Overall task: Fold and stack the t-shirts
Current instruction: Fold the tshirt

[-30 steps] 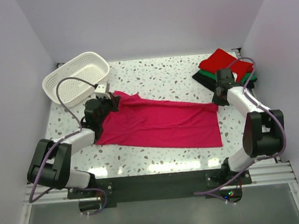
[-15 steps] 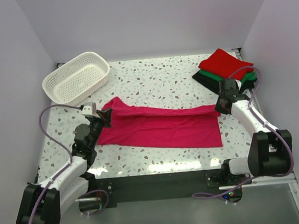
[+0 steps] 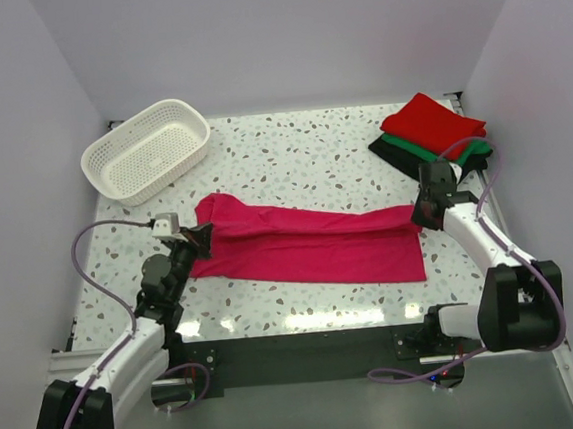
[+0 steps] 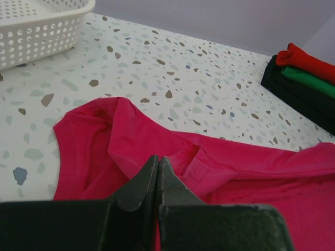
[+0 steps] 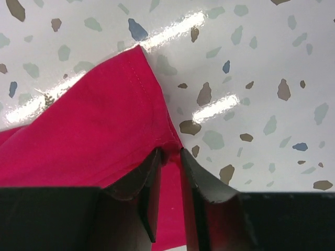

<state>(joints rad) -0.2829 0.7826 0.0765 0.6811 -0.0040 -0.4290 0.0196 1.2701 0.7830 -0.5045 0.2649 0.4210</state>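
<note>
Both left hand (image 4: 158,159) and right hand (image 5: 170,154) pinch the magenta t-shirt (image 3: 309,243).

Basket (image 4: 36,26) cut by top-left edge; black shirt (image 4: 296,89) partly under green shirt (image 4: 309,79), cut by right edge

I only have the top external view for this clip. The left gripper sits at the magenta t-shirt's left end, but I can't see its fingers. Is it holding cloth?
Observer: Yes. In the left wrist view the left gripper is shut, with a ridge of the magenta t-shirt drawn up into its tips.
Operator: And the right one?
Observer: In the right wrist view the right gripper is clamped on the shirt's stitched side edge, a little back from the corner.
Operator: Is the cloth flat near the left grip?
Observer: No. It is creased into soft folds just ahead of that grip.
</note>
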